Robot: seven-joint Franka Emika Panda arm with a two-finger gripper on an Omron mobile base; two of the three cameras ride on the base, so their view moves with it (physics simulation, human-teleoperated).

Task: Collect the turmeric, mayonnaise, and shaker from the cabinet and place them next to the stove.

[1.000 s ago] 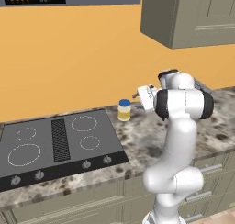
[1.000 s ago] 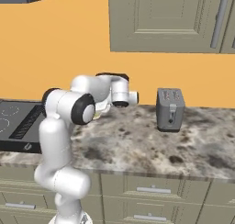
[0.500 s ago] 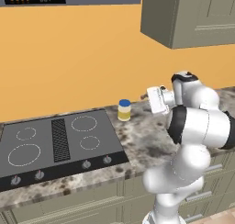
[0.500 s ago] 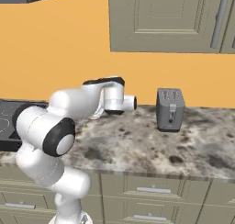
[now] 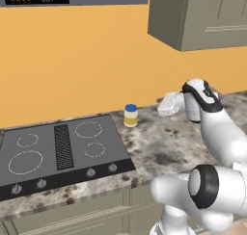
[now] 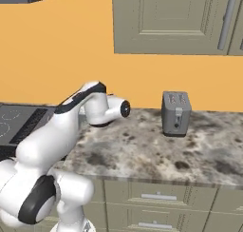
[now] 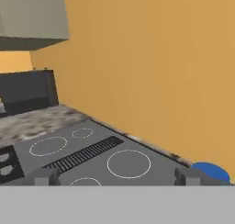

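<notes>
My gripper (image 7: 114, 176) hangs above the bench (image 5: 159, 142), jaws wide apart, empty. Mayonnaise (image 5: 130, 115) upright on bench just right of the stove (image 5: 58, 147), to the left of my hand. Toaster (image 6: 176, 113) farther right.

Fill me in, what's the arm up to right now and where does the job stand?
The white arm's two-finger gripper is open and holds nothing, looking across the flat dark grey cooktop with white ring burners. The small pale yellow jar with a blue lid, the mayonnaise, stands upright on the speckled stone counter just right of the cooktop, apart from the gripper. A grey toaster sits farther right along the counter, under the grey-beige wall cabinets.
</notes>
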